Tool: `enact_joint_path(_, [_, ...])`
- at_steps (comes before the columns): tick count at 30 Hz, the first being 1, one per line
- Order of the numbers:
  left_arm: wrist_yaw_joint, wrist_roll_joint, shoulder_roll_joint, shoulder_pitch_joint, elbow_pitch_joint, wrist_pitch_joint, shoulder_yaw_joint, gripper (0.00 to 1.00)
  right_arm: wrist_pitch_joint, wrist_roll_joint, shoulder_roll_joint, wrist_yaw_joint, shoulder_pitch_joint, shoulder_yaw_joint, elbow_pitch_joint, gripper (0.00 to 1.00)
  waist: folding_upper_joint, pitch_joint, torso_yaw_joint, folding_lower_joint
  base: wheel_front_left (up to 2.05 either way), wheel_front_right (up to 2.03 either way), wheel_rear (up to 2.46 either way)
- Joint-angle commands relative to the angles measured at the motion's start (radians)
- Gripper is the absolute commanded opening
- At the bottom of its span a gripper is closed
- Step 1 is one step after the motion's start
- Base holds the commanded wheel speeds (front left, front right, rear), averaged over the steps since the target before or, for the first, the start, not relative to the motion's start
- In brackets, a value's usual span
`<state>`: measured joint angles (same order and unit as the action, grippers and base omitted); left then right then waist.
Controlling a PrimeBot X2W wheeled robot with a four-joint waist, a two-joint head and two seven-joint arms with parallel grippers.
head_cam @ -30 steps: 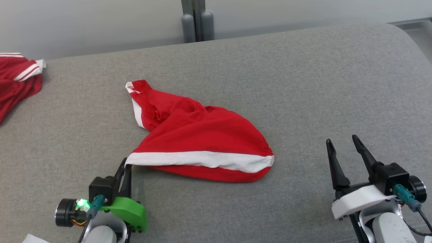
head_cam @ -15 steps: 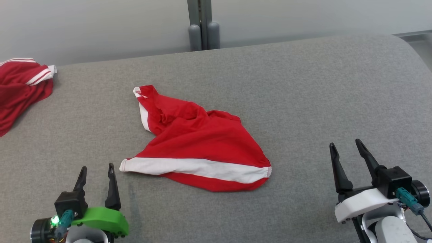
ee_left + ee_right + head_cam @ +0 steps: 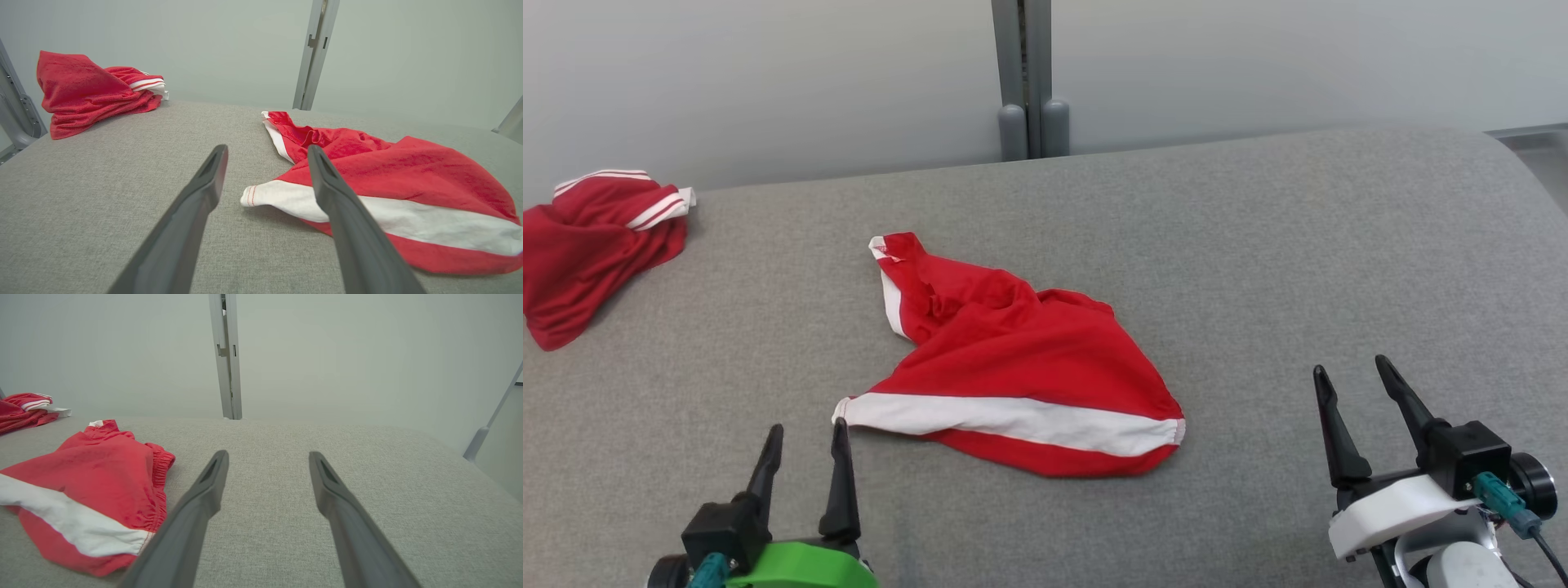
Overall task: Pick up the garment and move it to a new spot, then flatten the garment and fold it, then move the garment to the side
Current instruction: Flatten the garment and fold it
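On the cushion [image 3: 1258, 245], the crumpled garment [image 3: 1013, 367] lies with a corner just beside the left gripper [image 3: 808, 426]; right gripper [image 3: 1350, 366] well apart, both wide, empty. Pinching one layer could bunch it, not flatten it.

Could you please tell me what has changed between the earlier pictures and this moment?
The left hand let go of the white-banded corner of the red garment, opened and drew back toward the robot; the corner now lies on the grey surface. The head camera shifted too. Unchanged: the right hand, open and clear of the garment; the other red cloth at far left.
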<state>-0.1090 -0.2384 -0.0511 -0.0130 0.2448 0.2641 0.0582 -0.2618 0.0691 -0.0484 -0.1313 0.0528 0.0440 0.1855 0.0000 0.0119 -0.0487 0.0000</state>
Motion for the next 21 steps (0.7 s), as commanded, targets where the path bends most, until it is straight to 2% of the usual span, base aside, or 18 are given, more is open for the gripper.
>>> enact_joint_path(1, [-0.004,-0.012,0.0,-0.022,-0.007,0.001,0.011,1.0,-0.005,-0.006,-0.004,0.001,-0.013,-0.004,-0.004,1.0,0.0,-0.008,0.001,0.0,0.0,0.0,0.0])
enact_joint_path(11, [0.009,-0.066,0.0,-0.061,-0.012,0.001,0.047,1.0,-0.005,-0.003,-0.004,0.001,-0.035,-0.032,0.005,1.0,0.0,-0.028,-0.003,0.0,0.0,0.0,0.0])
enact_joint_path(21, [0.015,-0.07,0.0,-0.074,-0.014,0.001,0.048,1.0,-0.005,0.011,-0.004,0.001,-0.039,-0.037,0.015,1.0,0.0,-0.036,0.002,0.0,0.0,0.0,0.0])
